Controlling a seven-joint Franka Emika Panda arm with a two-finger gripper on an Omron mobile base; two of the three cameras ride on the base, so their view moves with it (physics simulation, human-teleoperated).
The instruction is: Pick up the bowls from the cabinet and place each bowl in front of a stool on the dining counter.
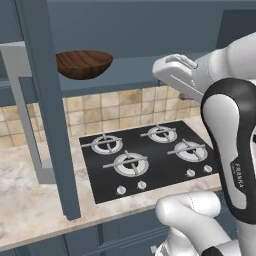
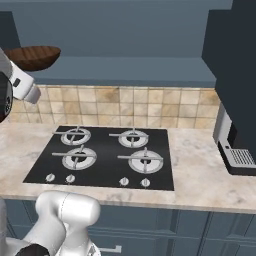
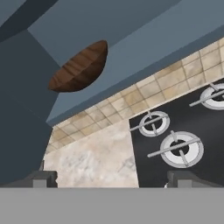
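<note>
While the jaws stand wide open and empty, the dark brown wooden bowl (image 1: pixel 84 64) rests on the cabinet (image 1: pixel 150 65) shelf, at ten o'clock in the hand view, above the gas hob (image 2: pixel 105 156).

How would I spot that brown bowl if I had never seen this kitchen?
Start at the black gas hob set in the beige counter, then look up past the tan tiled wall to the blue-grey shelf above it. At the shelf's left end sits the wooden bowl, the one dark brown, rounded, grain-ringed thing among flat blue-grey surfaces.
</note>
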